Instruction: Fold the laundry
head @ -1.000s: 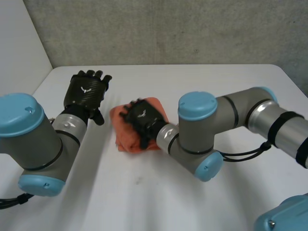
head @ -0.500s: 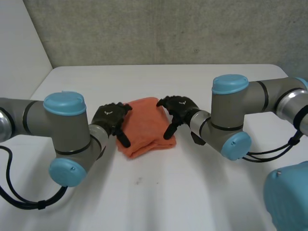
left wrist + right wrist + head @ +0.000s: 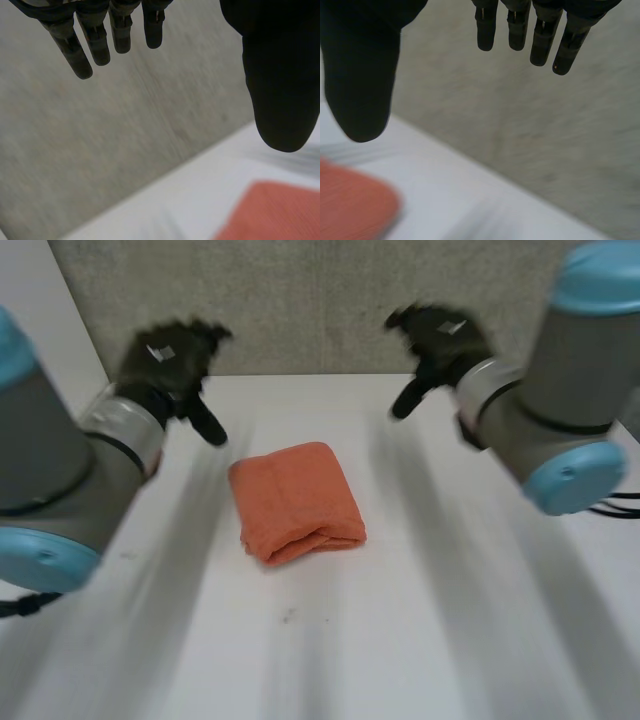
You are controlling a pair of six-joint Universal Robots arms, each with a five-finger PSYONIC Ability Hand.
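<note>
Head view is showing the orange cloth point(image 3: 298, 502) lying folded into a compact bundle mid-table, nothing touching it. The left hand point(image 3: 165, 365) is hovering above the far left of the table point(image 3: 430, 630), and the right hand point(image 3: 445, 340) is hovering above the far right. Both are well apart from the cloth and holding nothing. The wrist views are confirming this: on each hand the fingers are hanging straight and slightly spread, with the thumb standing off to the side. A corner of orange is showing below each thumb.

Risks, as I'm judging them:
- The near edge of the bundle is looking loose, with its layers bulging and not lying flat. If nothing is pressing it down, that lip is likely springing open.
- The bundle is sitting slightly skewed. If a hand is coming back in low or from the side, it is probably dragging the top layer and undoing the fold.
- Both hands are riding high above the table and only looking close to the grey wall point(image 3: 300, 300) behind it, so they are not about to touch it.

Surroundings: the table is looking bare around the cloth, and I'm seeing nothing blocking either hand's path down to it. Both arms are flanking the bundle at the sides, clear of it.
</note>
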